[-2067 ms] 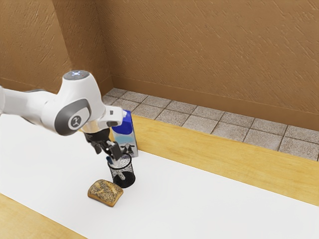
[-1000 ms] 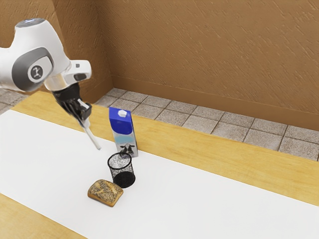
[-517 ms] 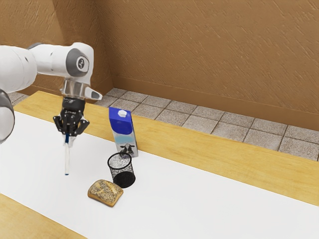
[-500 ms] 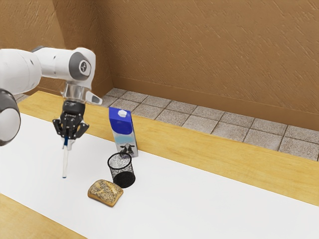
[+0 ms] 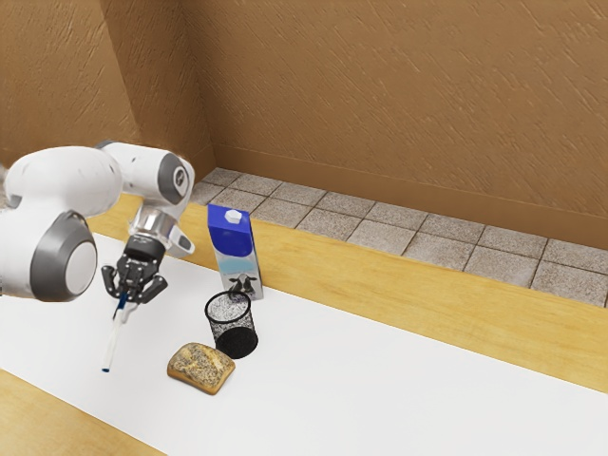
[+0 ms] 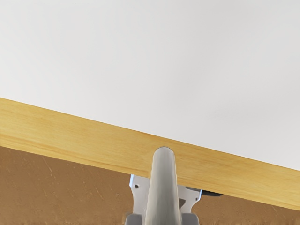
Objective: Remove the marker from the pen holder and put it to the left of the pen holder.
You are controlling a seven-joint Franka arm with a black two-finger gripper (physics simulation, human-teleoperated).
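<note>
In the exterior view my gripper [image 5: 126, 296] is at the exterior view's left, shut on the marker [image 5: 113, 337]. The marker is white with blue ends and hangs down at a tilt from the fingers. The black mesh pen holder [image 5: 233, 325] stands upright on the white surface, apart from my hand, toward the exterior view's right. In the wrist view the marker [image 6: 163, 187] reaches out from between the fingertips [image 6: 162, 219]. Whether its lower end touches the surface I cannot tell.
A blue and white milk carton [image 5: 235, 249] stands just behind the pen holder. The speckled bread [image 5: 200, 368] lies close in front of it. The table's wooden border [image 5: 380, 328] runs along the white surface [image 5: 380, 399], with a brown wall beyond.
Since the first picture, the marker has come out of the pen holder and moved toward the exterior view's left with my hand. Most recently my hand has lowered and tilted. Holder, carton and bread are unmoved.
</note>
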